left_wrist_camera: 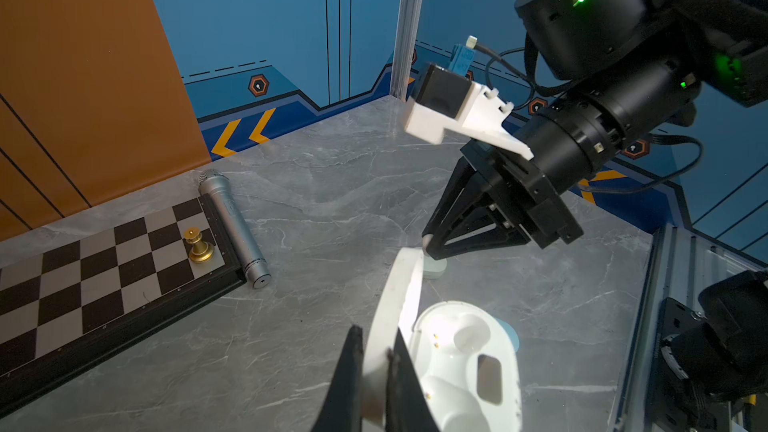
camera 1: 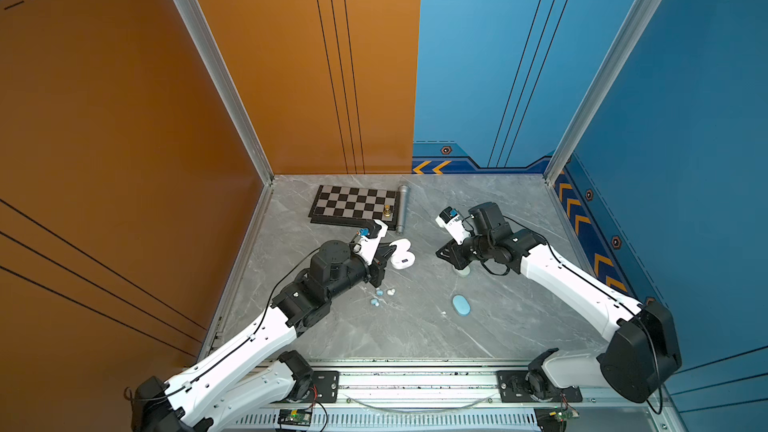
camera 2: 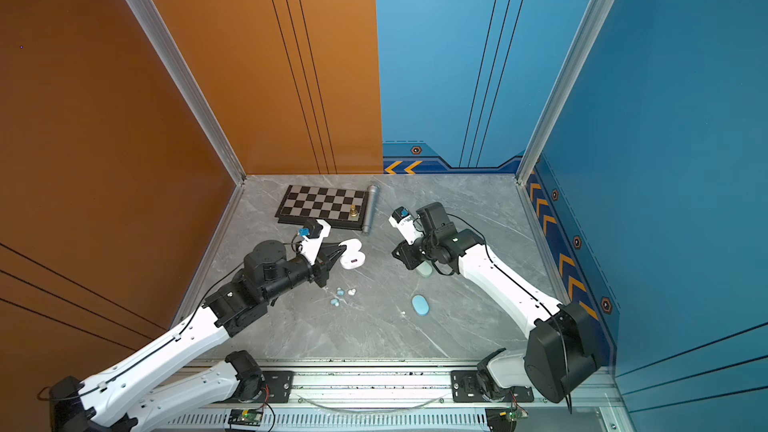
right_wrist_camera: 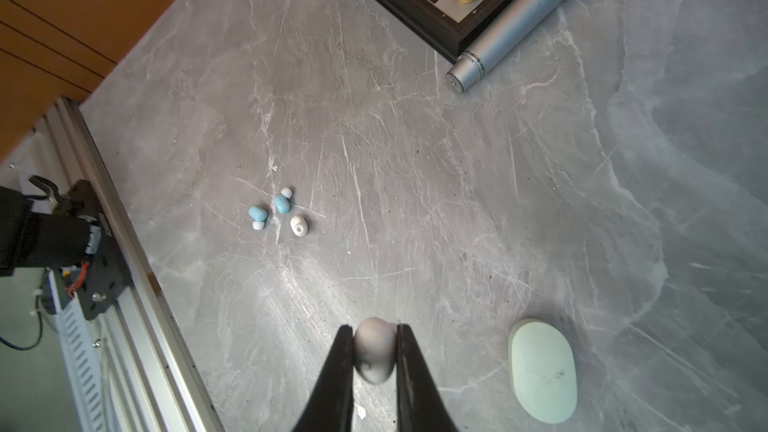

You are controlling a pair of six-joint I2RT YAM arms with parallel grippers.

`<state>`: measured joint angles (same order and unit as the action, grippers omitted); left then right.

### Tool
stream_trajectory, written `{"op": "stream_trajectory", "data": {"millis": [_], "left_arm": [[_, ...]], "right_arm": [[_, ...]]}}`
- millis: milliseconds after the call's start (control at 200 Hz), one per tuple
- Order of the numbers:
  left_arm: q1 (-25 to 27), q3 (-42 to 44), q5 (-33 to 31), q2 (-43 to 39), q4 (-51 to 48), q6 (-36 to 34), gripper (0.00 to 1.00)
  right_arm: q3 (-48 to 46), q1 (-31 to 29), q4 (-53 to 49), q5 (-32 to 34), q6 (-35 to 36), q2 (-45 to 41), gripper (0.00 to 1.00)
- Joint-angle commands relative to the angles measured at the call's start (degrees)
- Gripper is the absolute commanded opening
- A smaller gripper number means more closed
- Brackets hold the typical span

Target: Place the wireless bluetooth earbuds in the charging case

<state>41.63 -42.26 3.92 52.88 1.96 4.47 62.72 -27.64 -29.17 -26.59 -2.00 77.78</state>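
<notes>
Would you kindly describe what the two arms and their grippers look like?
The left arm and right arm have white shells, black joints and thin black cables. The left gripper and right gripper have black, tapering triangular fingers, with a white camera bracket behind each.

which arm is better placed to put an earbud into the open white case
Right: the right end effector grips an earbud near the open white case; the left end effector is shut on the lid, propping it open.
</notes>
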Motion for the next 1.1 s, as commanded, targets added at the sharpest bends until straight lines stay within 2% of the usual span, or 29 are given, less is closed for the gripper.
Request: {"op": "stream_trajectory", "data": {"millis": [0,215,370,601,1096], "left_arm": [[1.2,0.4,-2.0,1.9,7.0,-2.3,0.0],[2.5,-1.2,-2.2,6.6,9.5,-4.9,0.0],[2.8,-2.9,-3.6,8.9,10.3,-5.7,0.0],[4.0,-5.2,-4.3,11.0,10.3,-6.9,0.0],[5.9,-8.2,-5.1,12.4,10.2,-8.3,0.0]], "right_arm": [[2.6,2.5,-2.7,-7.1,-12.7,-2.9,0.18],[5.2,4.1,-2.6,-13.7,-22.5,-5.2,0.19],[5.7,4.0,-2.7,-16.0,-26.0,-7.4,0.19],[5.6,2.1,-2.7,-15.7,-27.2,-9.5,0.19],[7.9,-2.3,-2.7,-13.2,-26.8,-8.4,0.2]]}}
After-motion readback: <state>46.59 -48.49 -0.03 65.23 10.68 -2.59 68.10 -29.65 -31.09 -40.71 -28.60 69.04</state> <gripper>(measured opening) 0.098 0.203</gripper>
